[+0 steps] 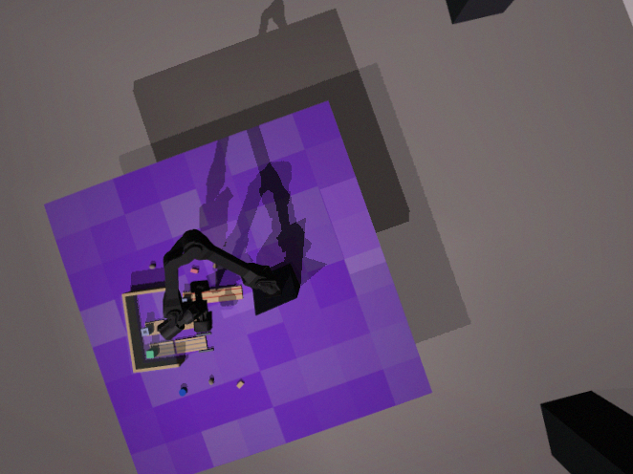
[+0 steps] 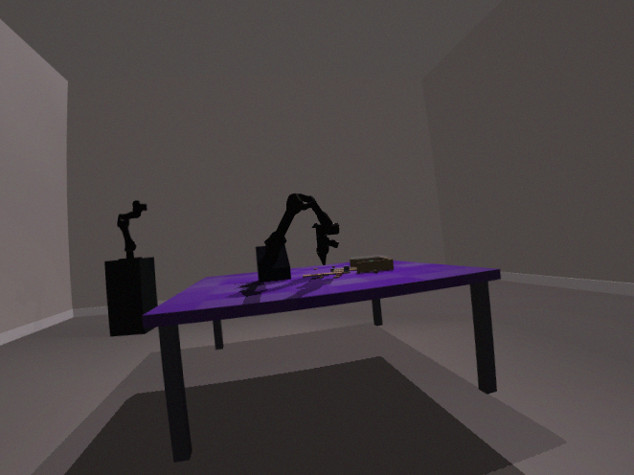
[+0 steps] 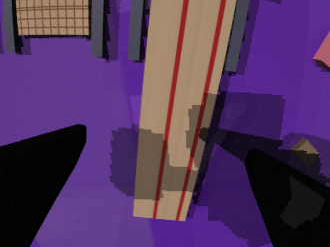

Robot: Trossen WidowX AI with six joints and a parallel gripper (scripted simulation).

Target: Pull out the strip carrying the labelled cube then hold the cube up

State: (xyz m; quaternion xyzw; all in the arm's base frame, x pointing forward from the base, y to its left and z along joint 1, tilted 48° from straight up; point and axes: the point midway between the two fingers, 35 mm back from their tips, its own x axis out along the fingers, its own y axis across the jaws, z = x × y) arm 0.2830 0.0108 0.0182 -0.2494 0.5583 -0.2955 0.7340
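My pincer point(image 1: 203, 305) point(image 2: 323, 263) point(image 3: 169, 145) is wide open and gripping nothing, its fingers apart on either side of the red-lined strip point(image 1: 227, 292) point(image 3: 170, 103), above the table point(image 1: 338, 384) point(image 2: 328, 300) point(image 3: 110, 83). I'll place everything from that strip. Its loose end sticks out beyond two dark rails point(image 3: 137, 28) point(image 3: 237, 33). Just beside it I see a tan block point(image 1: 214, 266) point(image 3: 305, 150) and, a bit along, a pink block point(image 1: 194, 269) point(image 3: 324, 53). On the strip's other side is a crosshatched strip point(image 1: 188, 325) point(image 3: 53, 8).

Toward the strip's box end sits a pale blue cube point(image 1: 185, 299) point(image 2: 346, 268), partly hidden by my arm from above; I can't read its label. Past the crosshatched strip from the red-lined one lies a plain strip point(image 1: 192, 344), with a green cube point(image 1: 149, 354) at its far end. A second pale blue cube point(image 1: 144, 331), with a dark mark, stands inside the open-sided box point(image 1: 128, 331) point(image 2: 372, 265). Well apart from the strip, off the table, another arm point(image 2: 124, 227) stands on a black pedestal point(image 2: 124, 298).
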